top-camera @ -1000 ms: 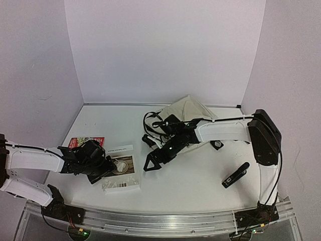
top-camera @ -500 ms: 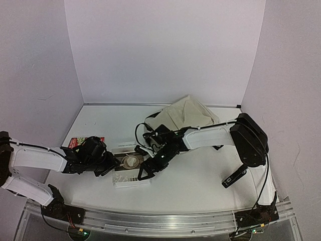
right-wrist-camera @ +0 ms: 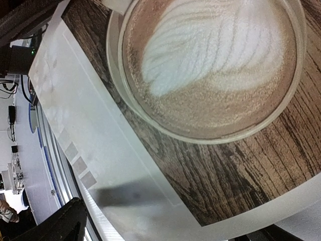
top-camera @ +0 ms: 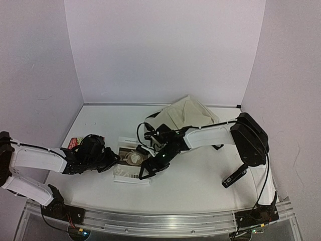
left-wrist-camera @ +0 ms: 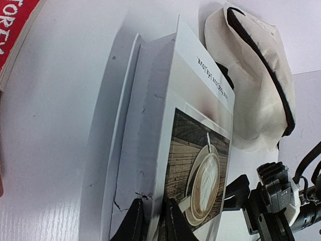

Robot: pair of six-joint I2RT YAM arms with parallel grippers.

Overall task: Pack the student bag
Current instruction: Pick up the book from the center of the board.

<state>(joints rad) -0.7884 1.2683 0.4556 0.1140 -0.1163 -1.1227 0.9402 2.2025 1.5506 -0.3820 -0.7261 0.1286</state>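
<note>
The left pincer point(left-wrist-camera: 153, 223) was pressed onto the near edge of the coffee-cover book point(left-wrist-camera: 195, 165), its two fingers nipping the cover and the pages just under it. The right pincer point(top-camera: 146, 172) hung spread over the book's opposite side, holding nothing. The book lay on the desk point(top-camera: 200, 186), just right of the red book point(top-camera: 75, 142). The student bag point(top-camera: 190, 113) sat at the back of the desk, behind the right arm and right next to the book.

Procedure for the step in hand, as I judged it:
1. Confirm the left grip takes in the whole block of pages, not the cover alone; the cover edge looked torn and could peel.
2. Lift that edge only far enough for the right pincer to get a finger beneath the far side.
3. Close the right pincer before releasing the left.
4. Carry the book spine-first toward the bag's opening.

Changes against one second earlier: the left pincer had been spread beside the book and had since closed on it. The right pincer had come forward from near the bag to the book. The book had slid toward the back of the desk and turned slightly.
</note>
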